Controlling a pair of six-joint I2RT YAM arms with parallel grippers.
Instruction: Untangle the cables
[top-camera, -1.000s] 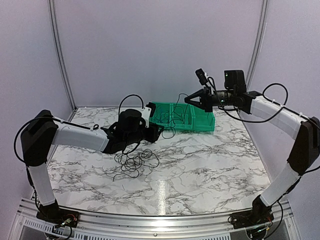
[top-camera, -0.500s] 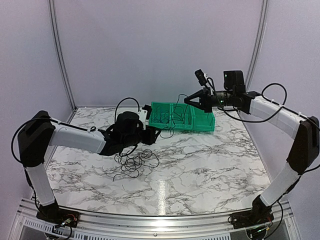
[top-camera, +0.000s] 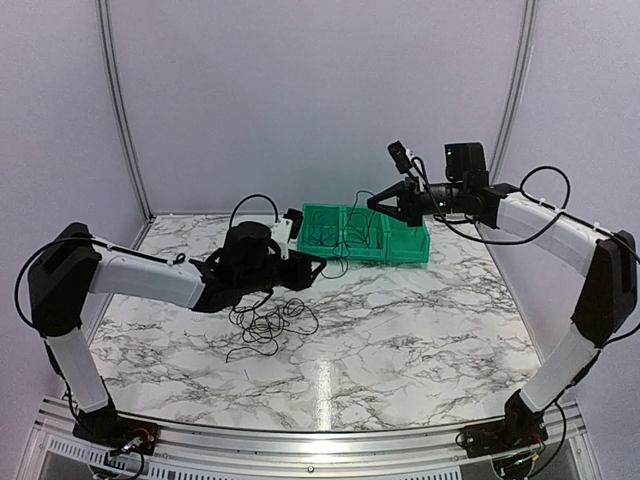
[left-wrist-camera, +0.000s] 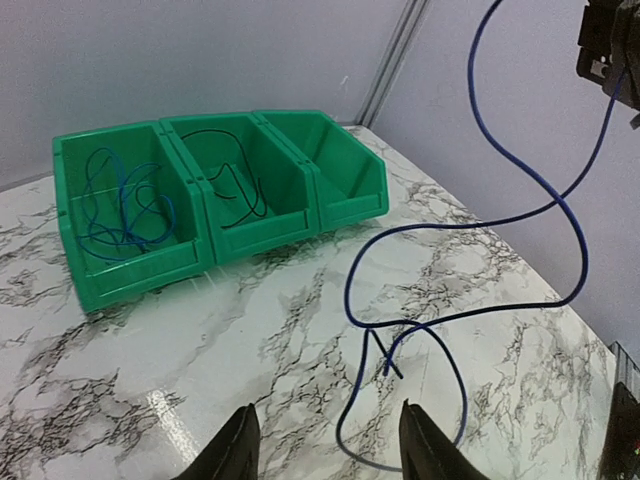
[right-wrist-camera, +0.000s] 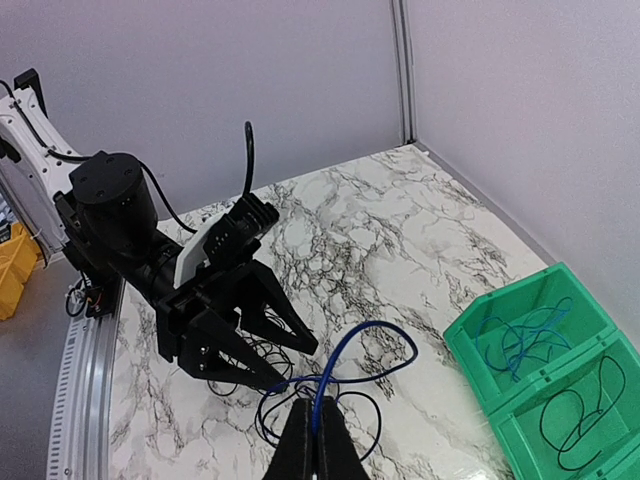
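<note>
My right gripper is shut on a dark-blue cable and holds it high above the green bins. The cable hangs down in the left wrist view and loops above the marble. A tangle of thin black cables lies on the table below my left arm. My left gripper is open well above the table, near the low loop of the blue cable, with nothing clamped. In the top view the left gripper sits beside the bins and the right gripper is above them.
The row of green bins stands at the back of the table. One compartment holds a blue cable, the middle one a black cable. Walls and metal rails border the table on three sides.
The left arm has drawn back a little to the left and its jaws have widened slightly. The right gripper has barely moved, still holding the blue cable.
</note>
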